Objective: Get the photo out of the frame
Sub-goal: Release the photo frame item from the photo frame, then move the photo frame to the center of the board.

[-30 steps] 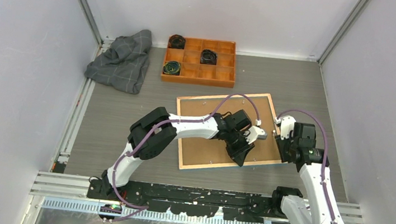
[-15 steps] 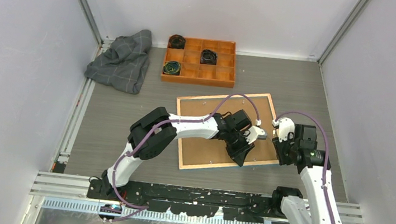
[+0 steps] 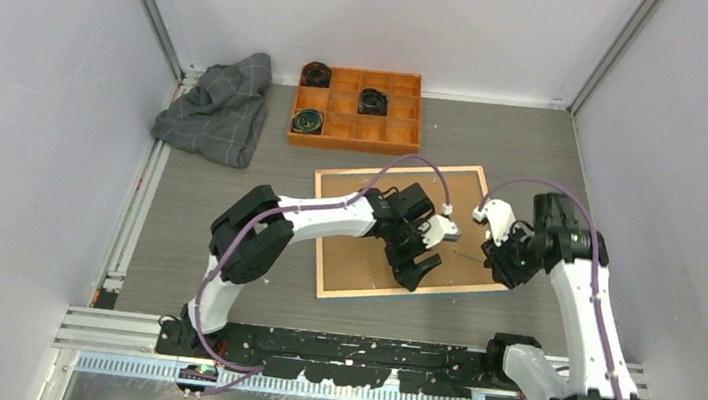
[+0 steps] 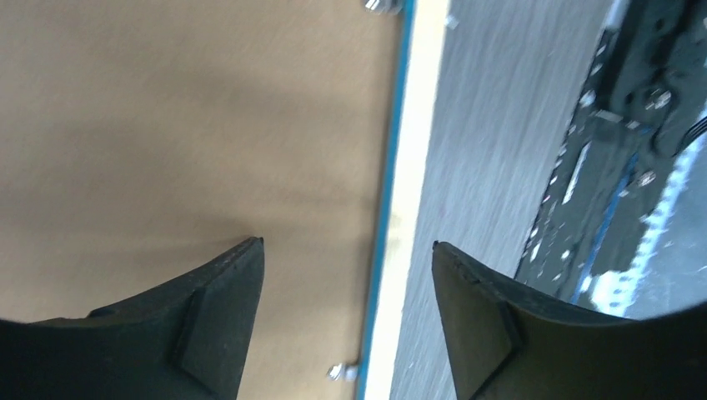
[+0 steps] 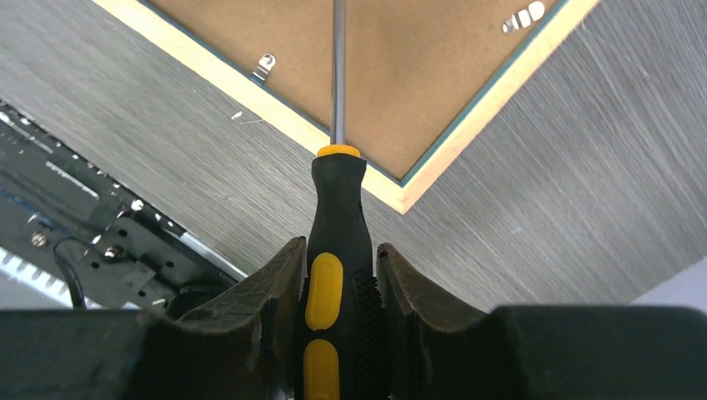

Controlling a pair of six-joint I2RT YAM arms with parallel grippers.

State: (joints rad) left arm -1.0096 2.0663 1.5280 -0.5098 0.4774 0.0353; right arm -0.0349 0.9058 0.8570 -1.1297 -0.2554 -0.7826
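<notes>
Your left arm point(image 3: 328, 215), mid-picture from above, and your right arm point(image 3: 590, 318), at lower right, have white shells with black joints. A thin purple cable point(image 3: 417, 160) runs along each. Both bases point(image 3: 184, 334) at the bottom edge are black. In the wrist views, your left fingers point(image 4: 217, 317) are matte black wedges with a moulded ridge, and your right fingers point(image 5: 258, 317) are dark with scuffed edges.

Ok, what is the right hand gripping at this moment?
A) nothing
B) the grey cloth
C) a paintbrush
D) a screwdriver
D: the right hand is closed on the black-and-yellow handle of a screwdriver, whose shaft reaches out over the brown backing board.
</notes>
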